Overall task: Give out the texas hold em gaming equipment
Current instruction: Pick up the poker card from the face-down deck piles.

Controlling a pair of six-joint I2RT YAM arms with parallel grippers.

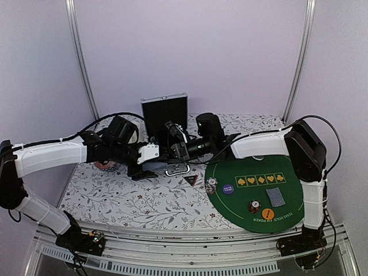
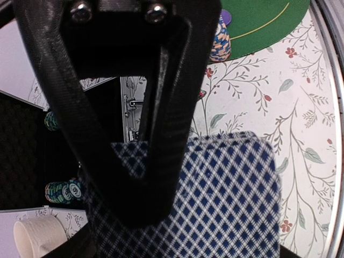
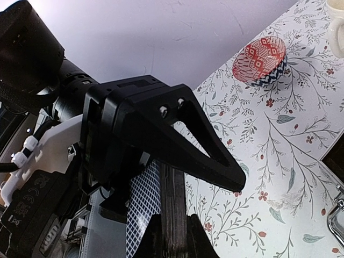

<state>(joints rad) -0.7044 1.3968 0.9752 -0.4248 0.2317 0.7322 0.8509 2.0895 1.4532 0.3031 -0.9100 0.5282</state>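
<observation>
Right hand clamps the card deck (image 2: 215, 199) above the surface (image 1: 144, 198), left hand open beside it; mat (image 1: 299, 198) partly laid, chips (image 2: 62, 191) wait in the case (image 2: 32, 140).

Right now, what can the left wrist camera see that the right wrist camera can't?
Only the left wrist camera shows the green mat and the stacks of chips. Only the right wrist camera shows the red bowl. Both show the blue checked cards and the flowery tablecloth.
</observation>
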